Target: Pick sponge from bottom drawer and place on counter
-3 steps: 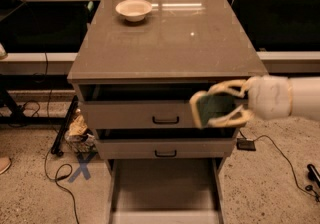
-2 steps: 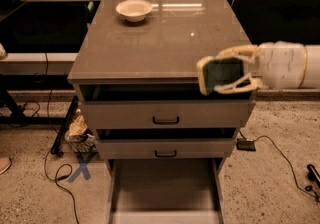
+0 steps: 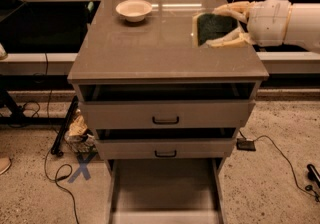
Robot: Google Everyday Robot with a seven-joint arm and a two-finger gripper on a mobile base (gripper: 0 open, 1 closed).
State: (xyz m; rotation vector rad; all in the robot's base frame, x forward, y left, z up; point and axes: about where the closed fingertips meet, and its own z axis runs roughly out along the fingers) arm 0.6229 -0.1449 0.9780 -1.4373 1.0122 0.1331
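Cream-fingered two-finger gripper (image 3: 206, 30) is clamped on the small dark green flat sponge (image 3: 215, 27). In the last second it rose from in front of the upper drawers to over the right rear of the glossy grey-brown counter (image 3: 150, 48). I cannot tell whether the sponge touches it. The wide pale grey bottom drawer (image 3: 165, 185) below the counter stands open, without the sponge. Judged: pick done; lowering and release remain.
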